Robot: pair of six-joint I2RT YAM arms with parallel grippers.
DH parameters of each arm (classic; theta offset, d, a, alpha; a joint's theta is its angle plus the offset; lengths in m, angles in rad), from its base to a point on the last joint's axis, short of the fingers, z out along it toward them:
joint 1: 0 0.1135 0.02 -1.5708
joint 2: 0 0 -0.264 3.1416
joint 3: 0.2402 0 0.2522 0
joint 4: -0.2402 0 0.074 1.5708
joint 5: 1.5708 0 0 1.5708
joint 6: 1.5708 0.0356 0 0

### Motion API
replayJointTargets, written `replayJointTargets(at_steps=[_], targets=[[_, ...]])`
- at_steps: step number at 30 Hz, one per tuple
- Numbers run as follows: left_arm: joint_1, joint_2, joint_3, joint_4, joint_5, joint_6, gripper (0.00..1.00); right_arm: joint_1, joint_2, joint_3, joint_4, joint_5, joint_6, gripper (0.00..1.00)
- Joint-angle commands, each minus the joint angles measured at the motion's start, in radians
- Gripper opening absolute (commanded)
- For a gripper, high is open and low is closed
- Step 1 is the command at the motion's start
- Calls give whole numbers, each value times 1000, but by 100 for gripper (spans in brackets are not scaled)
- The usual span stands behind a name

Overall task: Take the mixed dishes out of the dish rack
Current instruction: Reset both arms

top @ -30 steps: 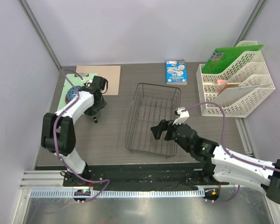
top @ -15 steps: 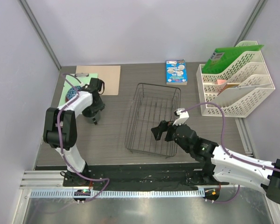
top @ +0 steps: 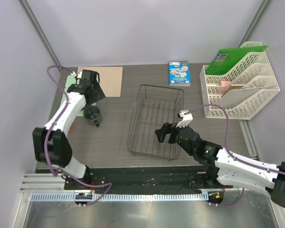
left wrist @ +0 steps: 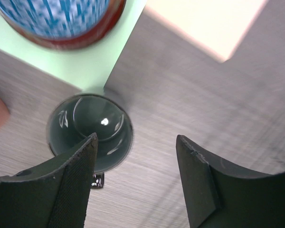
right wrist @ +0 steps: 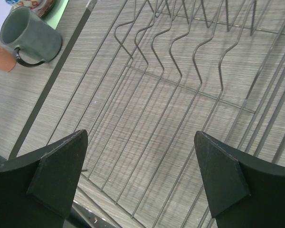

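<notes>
Grey-green handled mug (left wrist: 102,121) parked upright on grey tabletop (left wrist: 204,95), unloaded; left pincer (left wrist: 135,142) open above; right pincer (right wrist: 140,135) open over black wire rack (top: 156,118).

White shells, black joints on the left arm (top: 69,110) and the right arm (top: 240,167). A purple cable (top: 226,126) loops along each. The fingers (left wrist: 71,190) are matte black wedges.

- The left gripper (left wrist: 135,142) has opened its jaws and released the grey-green handled ceramic mug (top: 92,113).
- That gripper has lifted and drawn back, farther from the black thin-wire dish rack (top: 156,121), toward the rear-left corner.
- The mug, covered by the gripper a second ago, now stands upright in plain top view, left of the rack.
- The small bowl with a blue inside (left wrist: 57,19), seen from above earlier, is now hidden there under the left arm.
</notes>
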Motion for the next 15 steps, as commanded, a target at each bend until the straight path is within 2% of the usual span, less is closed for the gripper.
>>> replayJointTargets(at_steps=[1, 3, 10, 15], targets=[[-63, -153, 85, -71, -82, -5, 69, 1, -5, 47, 0, 75, -48, 100], [-109, -187, 82, -88, -107, 16, 70, 1, -7, 57, -5, 86, -61, 100], [-414, -273, 24, -154, -333, 35, 71, 1, 4, 63, -8, 109, -79, 100], [-554, -294, -19, -165, -429, 39, 73, 2, 33, 85, -11, 117, -81, 100]])
